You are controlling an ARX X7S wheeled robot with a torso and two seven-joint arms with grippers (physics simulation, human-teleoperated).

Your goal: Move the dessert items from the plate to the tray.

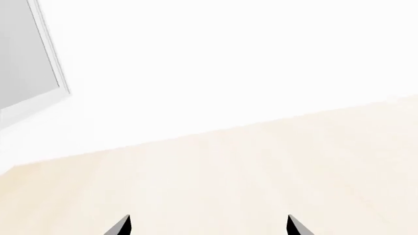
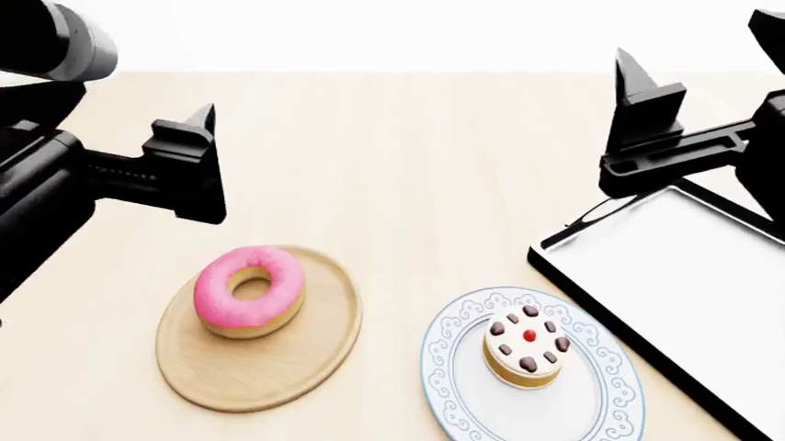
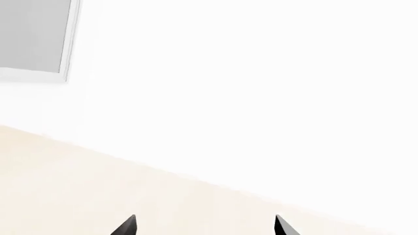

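Nothing moved yet: both desserts on plates, tray [image 2: 687, 294] bare, at the bench's right edge. Donut [image 2: 249, 291] on the wooden plate [image 2: 276, 377], toward the near-left of the bench; cake [image 2: 528, 349] on the blue-patterned plate [image 2: 589, 404], near edge, just beside the tray's rim. Two transfers left. Left claw [image 1: 207, 226] spread, pinching nothing, raised over the left side of the bench. Right claw [image 3: 205, 226] likewise spread and empty, raised over the tray's far corner. Bare bench [image 2: 405, 165] between them.

Tray [image 2: 687, 276] cropped at right edge
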